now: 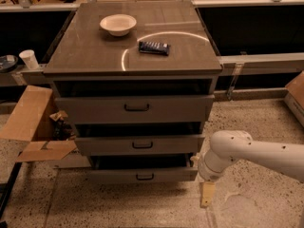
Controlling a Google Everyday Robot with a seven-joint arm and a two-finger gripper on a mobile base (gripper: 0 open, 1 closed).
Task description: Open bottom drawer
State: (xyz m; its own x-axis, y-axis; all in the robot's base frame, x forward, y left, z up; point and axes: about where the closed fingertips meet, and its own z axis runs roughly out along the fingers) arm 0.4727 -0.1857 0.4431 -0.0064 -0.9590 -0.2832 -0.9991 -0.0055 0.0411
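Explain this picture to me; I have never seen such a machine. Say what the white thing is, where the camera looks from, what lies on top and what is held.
The white jointed tube at the picture's right is a robot's one arm; its tan gripper hangs near the floor, just right of the grey-brown bottom drawer, apart from that drawer's small black bar handle. I see nothing held in it. The single camera looks down on the cabinet's front; its mounting is unknown. On the grey cabinet top lie a shallow white bowl and a dark flat packet.
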